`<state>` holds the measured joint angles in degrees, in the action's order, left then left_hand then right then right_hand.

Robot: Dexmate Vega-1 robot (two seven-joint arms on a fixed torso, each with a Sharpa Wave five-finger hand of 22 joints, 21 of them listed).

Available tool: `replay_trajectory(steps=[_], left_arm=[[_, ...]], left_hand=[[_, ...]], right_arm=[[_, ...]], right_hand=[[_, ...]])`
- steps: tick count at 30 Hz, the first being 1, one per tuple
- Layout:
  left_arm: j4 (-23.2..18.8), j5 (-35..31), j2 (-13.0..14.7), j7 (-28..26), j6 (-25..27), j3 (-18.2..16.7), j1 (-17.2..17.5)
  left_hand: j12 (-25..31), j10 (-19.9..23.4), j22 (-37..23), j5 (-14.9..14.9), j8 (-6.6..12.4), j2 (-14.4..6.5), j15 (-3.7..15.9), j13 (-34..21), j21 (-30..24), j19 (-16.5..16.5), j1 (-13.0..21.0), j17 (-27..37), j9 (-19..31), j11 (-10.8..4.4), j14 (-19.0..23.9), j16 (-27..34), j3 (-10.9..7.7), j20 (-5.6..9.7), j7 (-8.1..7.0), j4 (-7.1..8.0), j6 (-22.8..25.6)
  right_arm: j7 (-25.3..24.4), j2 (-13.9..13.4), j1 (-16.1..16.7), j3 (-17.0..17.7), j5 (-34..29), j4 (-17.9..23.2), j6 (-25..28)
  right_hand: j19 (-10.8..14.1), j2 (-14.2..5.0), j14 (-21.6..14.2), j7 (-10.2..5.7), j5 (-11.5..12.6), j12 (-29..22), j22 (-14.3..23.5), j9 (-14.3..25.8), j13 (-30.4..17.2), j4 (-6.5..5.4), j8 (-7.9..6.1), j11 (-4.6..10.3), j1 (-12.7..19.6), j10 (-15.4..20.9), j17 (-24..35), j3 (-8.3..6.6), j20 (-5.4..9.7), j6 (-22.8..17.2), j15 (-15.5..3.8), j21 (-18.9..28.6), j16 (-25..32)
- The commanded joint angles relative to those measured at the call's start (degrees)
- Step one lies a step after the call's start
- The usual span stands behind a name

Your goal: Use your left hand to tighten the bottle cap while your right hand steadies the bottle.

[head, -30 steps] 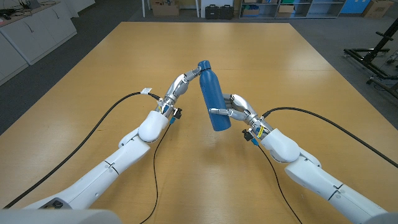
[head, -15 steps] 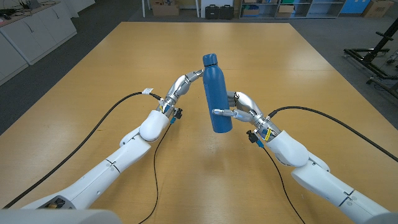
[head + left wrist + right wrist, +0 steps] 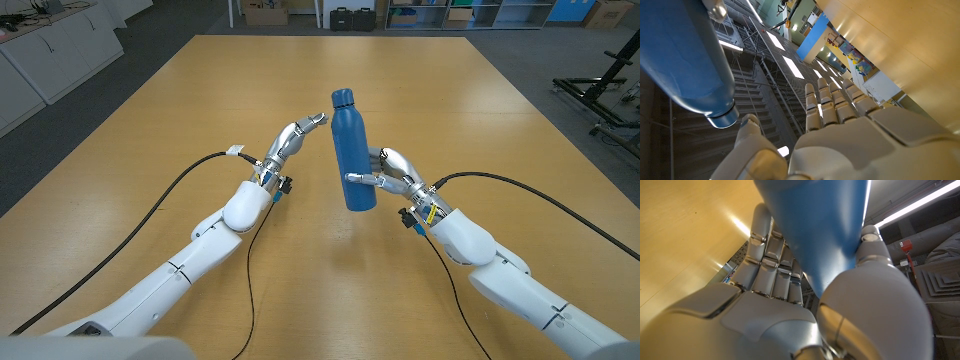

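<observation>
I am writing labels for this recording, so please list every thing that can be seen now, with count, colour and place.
bottle: one, blue, upright near the table's middle, held above the table top
bottle cap: one, blue, on top of the bottle
table: one, light wood, under both arms
cables: black, running along each arm over the table
left robot hand: one, silver, beside the cap, fingers apart, not touching it
right robot hand: one, silver, gripping the bottle's lower body

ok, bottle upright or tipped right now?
Nearly upright, leaning only slightly. The blue bottle stands base down on the table, cap on top, gripped low by the right hand.
</observation>
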<state>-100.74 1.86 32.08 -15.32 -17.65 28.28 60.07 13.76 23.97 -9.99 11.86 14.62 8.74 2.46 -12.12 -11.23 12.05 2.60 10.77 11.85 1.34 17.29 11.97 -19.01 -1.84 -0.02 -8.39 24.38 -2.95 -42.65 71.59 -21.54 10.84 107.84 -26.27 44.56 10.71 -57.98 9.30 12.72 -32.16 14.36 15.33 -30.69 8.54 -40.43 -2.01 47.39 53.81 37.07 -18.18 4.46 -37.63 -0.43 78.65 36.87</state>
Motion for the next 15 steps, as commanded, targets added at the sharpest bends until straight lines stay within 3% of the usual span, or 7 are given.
replay_trajectory(steps=[1,15], left_arm=[[-2.1,0.4,1.3,-1.8,-0.2,-1.8,3.4],[-1.3,0.3,0.5,-4.3,-2.1,-2.5,5.1]], left_hand=[[0.0,0.7,-0.1,-0.1,-0.11,-0.1,1.24,-0.1,0.1,-0.1,-0.1,0.3,0.3,-0.16,0.5,-0.2,0.08,-0.33,0.17,0.05,0.4],[-0.1,0.7,-0.1,-0.1,-0.1,-0.2,1.31,-0.1,0.2,-0.1,0.0,0.3,0.3,-0.2,0.6,-0.2,0.11,-0.27,0.42,0.06,0.5]], right_arm=[[1.0,1.3,-3.0,-1.7,0.2,-2.7,2.7],[-1.4,1.5,-3.8,-1.5,-1.8,-2.9,5.0]], right_hand=[[0.0,-19.48,-8.9,-9.39,0.3,-0.3,0.1,0.1,-0.2,-1.57,-0.01,9.74,19.6,9.9,0.1,-1.94,8.21,-10.1,-11.7,0.5,0.0],[-0.2,-19.41,-8.8,-9.39,0.4,-0.1,-0.2,0.2,-0.2,-1.61,0.06,9.81,19.6,9.7,0.3,-1.84,8.22,-10.1,-11.62,0.7,-0.2]])
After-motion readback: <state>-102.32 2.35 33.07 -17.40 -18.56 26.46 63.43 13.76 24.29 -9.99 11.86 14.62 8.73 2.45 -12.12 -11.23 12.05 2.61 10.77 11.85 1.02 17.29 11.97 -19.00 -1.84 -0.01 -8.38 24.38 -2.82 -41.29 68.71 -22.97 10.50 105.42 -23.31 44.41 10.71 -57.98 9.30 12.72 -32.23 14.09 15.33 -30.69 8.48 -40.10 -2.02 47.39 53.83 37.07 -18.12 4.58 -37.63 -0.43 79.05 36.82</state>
